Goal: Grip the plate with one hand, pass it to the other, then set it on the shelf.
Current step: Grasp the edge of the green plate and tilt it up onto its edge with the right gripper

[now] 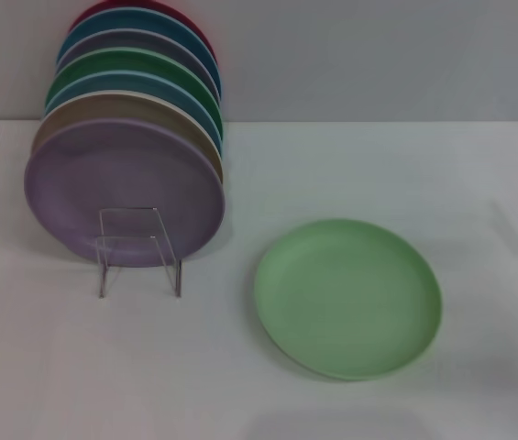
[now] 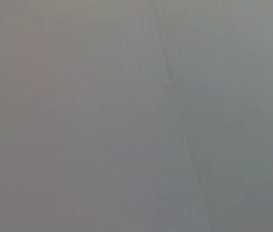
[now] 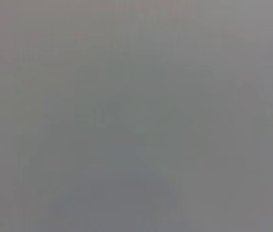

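Plate (image 1: 347, 298) lies flat on table (image 1: 442, 174), right of plate-filled shelf (image 1: 139, 252); pincers unseen.

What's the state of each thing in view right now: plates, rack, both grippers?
Pale green plate: flat on the table, untouched.
Lilac plate: on edge, front of the row.
Other plates: on edge behind it.
Rack: upright, holding the row.
Left and right grippers: not in view.

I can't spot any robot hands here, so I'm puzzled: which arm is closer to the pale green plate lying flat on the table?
It cannot be told. Neither gripper shows in any view, and both wrist views show only blank grey. The plate lies on the table, toward the robot's right, beside the shelf.
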Controlling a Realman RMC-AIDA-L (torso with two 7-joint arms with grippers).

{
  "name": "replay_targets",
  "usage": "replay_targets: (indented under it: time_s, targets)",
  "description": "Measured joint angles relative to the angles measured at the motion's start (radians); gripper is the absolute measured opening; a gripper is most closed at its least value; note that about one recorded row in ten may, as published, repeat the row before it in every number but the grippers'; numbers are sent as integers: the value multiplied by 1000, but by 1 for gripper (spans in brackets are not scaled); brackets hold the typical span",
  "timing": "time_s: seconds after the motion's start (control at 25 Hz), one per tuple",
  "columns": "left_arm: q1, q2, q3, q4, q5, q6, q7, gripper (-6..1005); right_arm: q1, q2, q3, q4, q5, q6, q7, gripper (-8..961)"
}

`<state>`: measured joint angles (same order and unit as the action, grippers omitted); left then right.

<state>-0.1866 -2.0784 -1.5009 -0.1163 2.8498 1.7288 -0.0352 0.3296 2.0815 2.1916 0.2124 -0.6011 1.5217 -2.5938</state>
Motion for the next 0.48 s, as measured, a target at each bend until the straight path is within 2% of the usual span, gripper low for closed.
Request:
replay_targets:
  time_s: [0.16, 0.28, 0.4, 0.48]
  targets:
    - [-7, 0, 1, 0, 0, -2, 0, 801, -12, 2, -24, 269, -146, -257, 252, 800]
    - [-8, 0, 1, 0, -2, -3, 0, 801, -28, -3, -104, 501, -274, -456, 522, 800]
    - [-9, 0, 1, 0, -4, -3, 0, 801, -47, -3, -156, 710, -447, -598, 743, 799]
    - [-11, 0, 1, 0, -4, -4, 0, 801, -63, -3, -188, 844, -561, -641, 906, 799]
